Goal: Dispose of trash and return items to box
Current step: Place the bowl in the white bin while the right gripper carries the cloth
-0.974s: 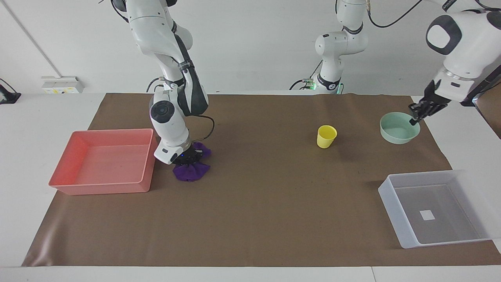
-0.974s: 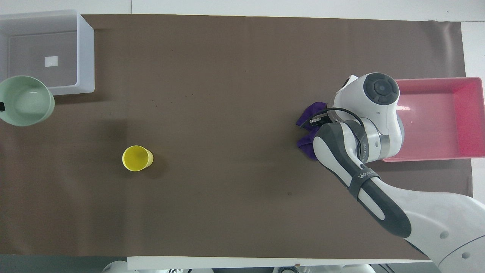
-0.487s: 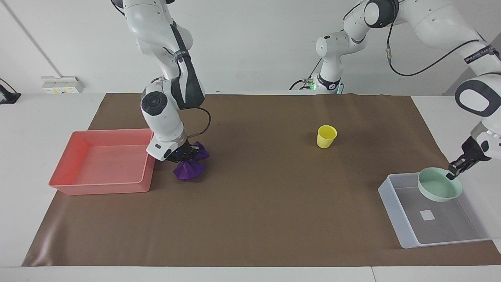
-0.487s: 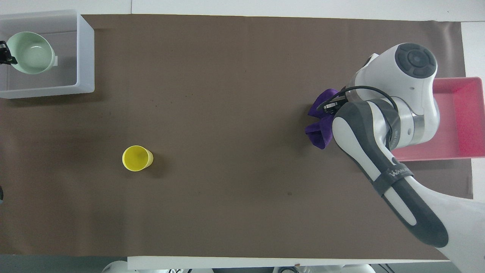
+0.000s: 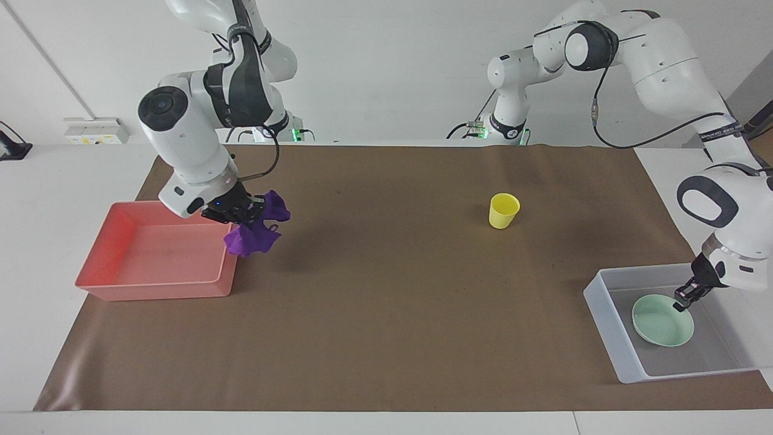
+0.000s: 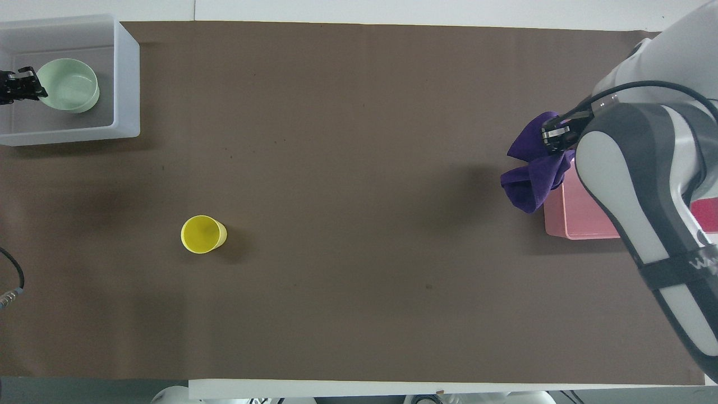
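Lifted off the mat: purple rag [image 5: 252, 228], clamped in right gripper [image 5: 237, 212] at pink tray [image 5: 96, 272] edge. Carry over tray centre before release. Left gripper [image 5: 685, 299], fingers' state unclear, at bowl [image 5: 662, 312] inside box [image 5: 604, 314].

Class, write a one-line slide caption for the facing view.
Left end effector at the green bowl in the white box; right end effector lifts the purple rag beside the pink tray.
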Robot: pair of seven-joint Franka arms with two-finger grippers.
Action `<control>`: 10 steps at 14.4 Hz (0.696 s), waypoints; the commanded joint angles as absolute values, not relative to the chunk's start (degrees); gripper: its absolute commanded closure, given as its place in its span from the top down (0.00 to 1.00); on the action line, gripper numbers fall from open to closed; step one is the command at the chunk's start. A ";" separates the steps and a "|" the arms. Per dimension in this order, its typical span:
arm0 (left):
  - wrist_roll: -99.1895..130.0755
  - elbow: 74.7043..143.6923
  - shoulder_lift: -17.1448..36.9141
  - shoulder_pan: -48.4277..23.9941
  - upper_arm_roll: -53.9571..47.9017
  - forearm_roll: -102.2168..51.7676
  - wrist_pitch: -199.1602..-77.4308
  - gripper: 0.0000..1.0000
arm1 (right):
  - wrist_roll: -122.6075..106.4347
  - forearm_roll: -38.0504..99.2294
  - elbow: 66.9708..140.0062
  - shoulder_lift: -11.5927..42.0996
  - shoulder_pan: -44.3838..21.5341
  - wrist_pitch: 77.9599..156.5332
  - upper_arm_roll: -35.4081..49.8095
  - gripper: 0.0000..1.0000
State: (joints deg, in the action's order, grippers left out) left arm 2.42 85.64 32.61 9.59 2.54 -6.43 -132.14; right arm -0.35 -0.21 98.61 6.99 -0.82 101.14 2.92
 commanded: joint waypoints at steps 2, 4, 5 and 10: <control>4.48 87.54 24.55 8.53 3.08 -5.63 -126.34 1.00 | -4.55 -2.90 98.26 6.68 4.03 99.76 3.52 0.00; 4.66 87.97 17.96 5.99 3.08 -2.65 -114.75 1.00 | -8.51 -2.90 100.44 5.90 7.80 100.98 3.52 0.00; 5.53 88.67 15.06 3.89 3.08 -1.85 -108.43 1.00 | -10.35 -2.90 102.20 5.28 8.87 102.64 3.52 0.01; 13.70 114.72 -2.34 -10.53 2.81 -0.09 -101.76 1.00 | -17.56 -2.90 114.59 2.98 14.32 115.98 3.52 0.01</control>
